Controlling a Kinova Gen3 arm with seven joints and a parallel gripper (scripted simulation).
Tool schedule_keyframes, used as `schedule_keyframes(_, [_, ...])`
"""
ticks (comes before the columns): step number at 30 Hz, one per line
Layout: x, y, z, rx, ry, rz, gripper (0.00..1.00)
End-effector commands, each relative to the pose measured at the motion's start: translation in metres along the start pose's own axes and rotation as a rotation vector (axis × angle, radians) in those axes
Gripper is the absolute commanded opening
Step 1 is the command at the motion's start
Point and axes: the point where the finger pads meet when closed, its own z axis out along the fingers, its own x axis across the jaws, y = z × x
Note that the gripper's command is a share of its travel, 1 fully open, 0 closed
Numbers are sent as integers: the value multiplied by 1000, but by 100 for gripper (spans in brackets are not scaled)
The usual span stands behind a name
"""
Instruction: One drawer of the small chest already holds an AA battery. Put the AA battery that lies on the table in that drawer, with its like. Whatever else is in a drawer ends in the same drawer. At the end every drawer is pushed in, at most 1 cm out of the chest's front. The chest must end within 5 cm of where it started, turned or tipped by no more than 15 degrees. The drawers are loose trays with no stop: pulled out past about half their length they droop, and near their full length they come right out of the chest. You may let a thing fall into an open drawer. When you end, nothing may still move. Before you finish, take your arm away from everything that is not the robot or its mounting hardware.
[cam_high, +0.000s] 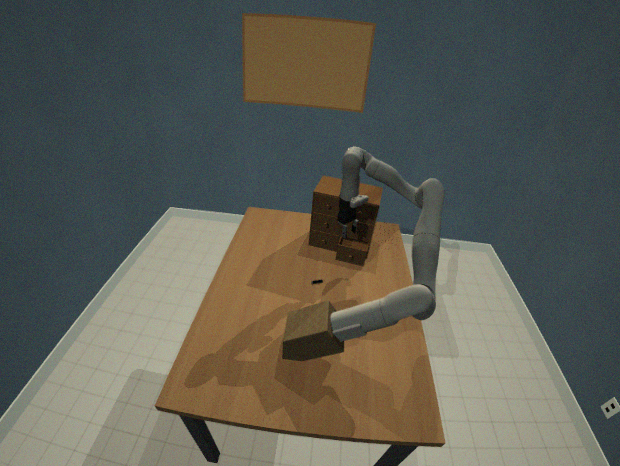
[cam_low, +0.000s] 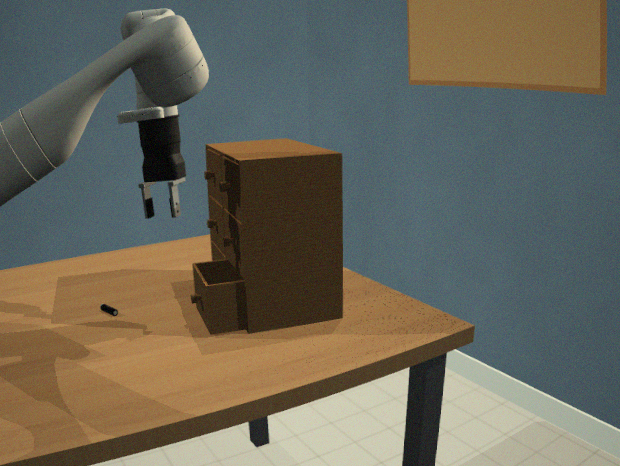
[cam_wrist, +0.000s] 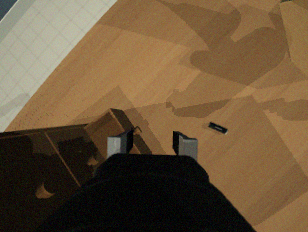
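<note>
The small wooden chest (cam_high: 325, 186) (cam_low: 295, 225) (cam_wrist: 30, 155) stands upright at the back of the table. Its bottom right drawer (cam_high: 350, 255) (cam_low: 220, 306) (cam_wrist: 102, 126) is pulled partly out; the other drawers look pushed in. I cannot make out anything inside the open drawer. The AA battery (cam_high: 317, 281) (cam_low: 109, 309) (cam_wrist: 218, 128), dark, lies on its side on the table in front of the chest. My gripper (cam_high: 349, 232) (cam_low: 162, 215) (cam_wrist: 152, 139) is open and empty. It hangs in front of the chest, higher than the open drawer, its fingers pointing down.
A brown block (cam_high: 310, 328) under the arm's base stands on the table (cam_high: 225, 320) (cam_low: 300, 370), nearer the front than the battery. The knobs (cam_low: 224, 186) of the upper drawers stick out toward my gripper's side. The table's right edge runs near the chest.
</note>
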Motion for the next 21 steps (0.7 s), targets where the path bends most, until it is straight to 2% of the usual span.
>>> schedule_keyframes(1, [0, 1, 3, 1, -1, -37, 100])
schedule_keyframes(21, [-12, 10, 20, -12, -23, -369, 100])
